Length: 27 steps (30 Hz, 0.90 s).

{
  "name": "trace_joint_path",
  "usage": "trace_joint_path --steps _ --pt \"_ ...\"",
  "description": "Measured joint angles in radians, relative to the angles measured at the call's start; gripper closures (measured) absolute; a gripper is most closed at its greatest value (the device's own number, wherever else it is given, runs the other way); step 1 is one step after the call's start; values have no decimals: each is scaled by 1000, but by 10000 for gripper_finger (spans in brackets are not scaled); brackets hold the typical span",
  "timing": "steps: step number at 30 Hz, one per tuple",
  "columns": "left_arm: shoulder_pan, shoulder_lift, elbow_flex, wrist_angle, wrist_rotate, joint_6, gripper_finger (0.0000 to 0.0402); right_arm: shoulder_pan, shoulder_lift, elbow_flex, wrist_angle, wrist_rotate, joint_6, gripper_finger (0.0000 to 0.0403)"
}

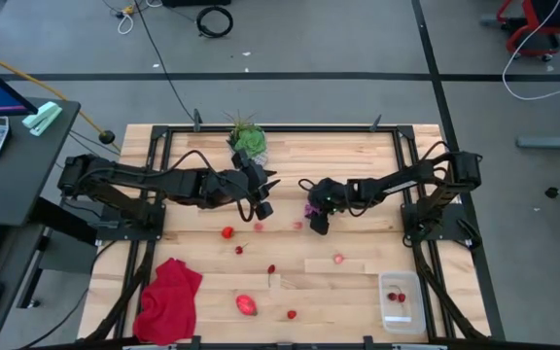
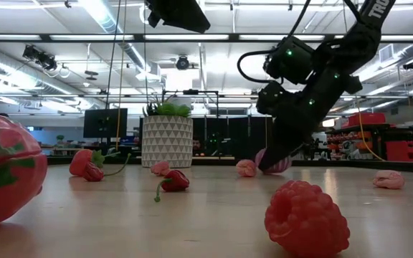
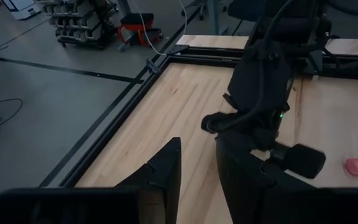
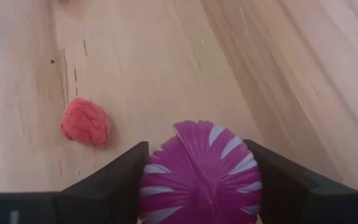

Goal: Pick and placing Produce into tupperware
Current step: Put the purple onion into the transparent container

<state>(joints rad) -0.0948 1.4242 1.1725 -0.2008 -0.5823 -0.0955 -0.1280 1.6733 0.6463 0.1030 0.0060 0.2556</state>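
The purple ribbed ball [image 4: 201,168] sits between the fingers of my right gripper [image 4: 196,147], just right of the table's middle [image 1: 310,208]. My left gripper [image 1: 263,206] hangs open above the table a little to its left, with nothing between its fingers [image 3: 197,186]. Small red and pink berries [image 1: 227,232] [image 1: 271,269] [image 1: 338,259] lie scattered on the wood. A larger red-pink oval piece [image 1: 248,304] lies near the front edge. The clear tupperware [image 1: 402,299] stands at the front right with two red pieces inside. My right gripper pinches the purple ball by its two opposite sides [image 4: 253,168], one finger [image 4: 117,180] on each. The fingers slant down from the table's right side. In the low view the ball [image 2: 277,162] sits at table level under the fingers; whether it is lifted I cannot tell.
A green plant in a white patterned pot [image 1: 248,141] stands at the table's far middle. A red cloth [image 1: 168,301] lies at the front left. A pink berry [image 4: 86,122] lies close beside the ball. A black frame rail [image 1: 290,126] runs around the table.
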Motion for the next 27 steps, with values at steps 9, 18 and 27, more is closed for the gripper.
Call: trace_joint_path --steps 9,18,27 --pt "-5 0 0 -11 0 -33 294 3 -316 -2 -340 -79 148 139" --pt "-30 0 0 -14 0 -79 294 324 -670 -2 -757 -355 615 147" --pt "-74 8 0 -13 0 -111 294 949 -731 -2 -812 -82 1288 145"
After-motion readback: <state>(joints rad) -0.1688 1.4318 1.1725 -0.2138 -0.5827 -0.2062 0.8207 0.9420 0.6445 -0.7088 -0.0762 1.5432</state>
